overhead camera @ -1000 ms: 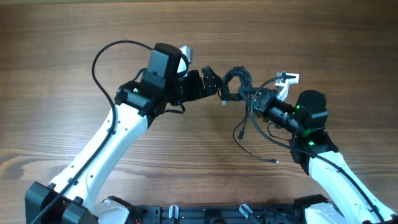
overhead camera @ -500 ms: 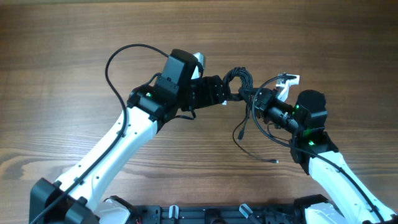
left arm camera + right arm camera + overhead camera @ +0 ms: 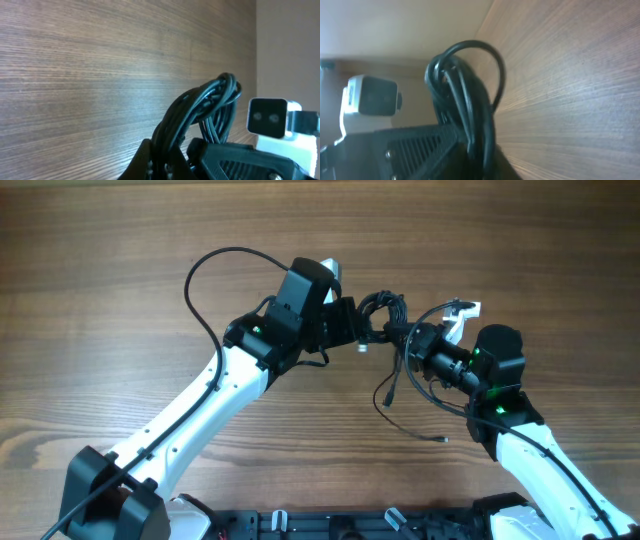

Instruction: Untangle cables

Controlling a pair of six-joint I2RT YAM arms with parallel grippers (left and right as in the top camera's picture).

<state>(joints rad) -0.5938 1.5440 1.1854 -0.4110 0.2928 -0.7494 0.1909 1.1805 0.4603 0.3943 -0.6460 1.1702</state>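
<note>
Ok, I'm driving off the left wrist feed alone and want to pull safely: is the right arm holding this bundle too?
Observer: Yes. Overhead, the right gripper meets the cables from the side opposite the left gripper, and its wrist view shows strands pinched in its jaws.
Operator: Is everything wound into that bundle?
Observer: No. A loose strand leaves the bundle near the right gripper and trails over the table to a plug tip.
Operator: Any other free end?
Observer: A shorter end lies closer to the bundle.
</note>
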